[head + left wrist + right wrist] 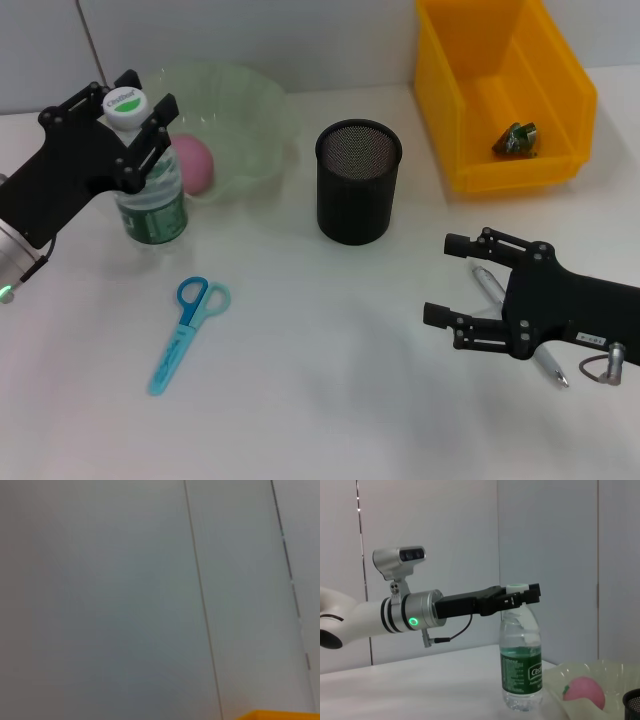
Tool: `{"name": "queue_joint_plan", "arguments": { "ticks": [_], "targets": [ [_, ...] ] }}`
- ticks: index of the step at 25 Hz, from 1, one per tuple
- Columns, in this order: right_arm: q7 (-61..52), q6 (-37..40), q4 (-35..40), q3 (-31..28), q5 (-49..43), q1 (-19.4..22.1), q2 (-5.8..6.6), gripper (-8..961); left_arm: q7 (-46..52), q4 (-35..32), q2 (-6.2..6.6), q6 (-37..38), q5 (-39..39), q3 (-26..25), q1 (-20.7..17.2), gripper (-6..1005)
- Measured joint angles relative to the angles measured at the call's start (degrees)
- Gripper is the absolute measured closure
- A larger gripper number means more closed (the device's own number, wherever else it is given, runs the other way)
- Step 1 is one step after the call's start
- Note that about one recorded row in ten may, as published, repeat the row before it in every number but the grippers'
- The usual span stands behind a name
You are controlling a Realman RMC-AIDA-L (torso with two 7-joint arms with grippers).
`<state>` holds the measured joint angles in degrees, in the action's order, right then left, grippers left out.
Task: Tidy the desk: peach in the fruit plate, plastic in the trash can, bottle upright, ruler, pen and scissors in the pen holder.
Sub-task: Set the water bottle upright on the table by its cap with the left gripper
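Observation:
The water bottle [152, 205] stands upright at the far left, and my left gripper [140, 100] is shut on its white cap; the right wrist view shows the same bottle [521, 670] with the left gripper [532, 595] at its neck. A pink peach [192, 165] lies in the green fruit plate [245, 110]. Blue scissors [188, 330] lie flat in front of the bottle. My right gripper [440, 280] hangs open just above a silver pen [487, 285]. The black mesh pen holder [358, 180] stands at mid table. Green plastic [518, 140] lies in the yellow trash can [560, 110]. The ruler is out of view.
White tabletop stretches between the scissors and my right gripper. The pen holder sits between the fruit plate and the yellow trash can. The left wrist view shows only a grey wall and a corner of the yellow trash can [280, 715].

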<state>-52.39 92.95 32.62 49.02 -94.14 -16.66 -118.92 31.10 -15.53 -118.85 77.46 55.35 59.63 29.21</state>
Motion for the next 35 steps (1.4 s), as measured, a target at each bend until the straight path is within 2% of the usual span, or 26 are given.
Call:
{"name": "queue_joint_plan", "arguments": {
  "ticks": [9,35],
  "targets": [
    [-0.5,-0.7,-0.3,0.2,0.0,-1.1,-0.07,123,-0.3,1.9,-0.03,-2.7,-1.0,0.1,0.2,560],
    [-0.7,-0.6,-1.4,0.9,0.0,-3.0,-0.09,124,-0.3,2.8,-0.15,-2.8,-1.0,0.5,0.2,561]
  ]
}}
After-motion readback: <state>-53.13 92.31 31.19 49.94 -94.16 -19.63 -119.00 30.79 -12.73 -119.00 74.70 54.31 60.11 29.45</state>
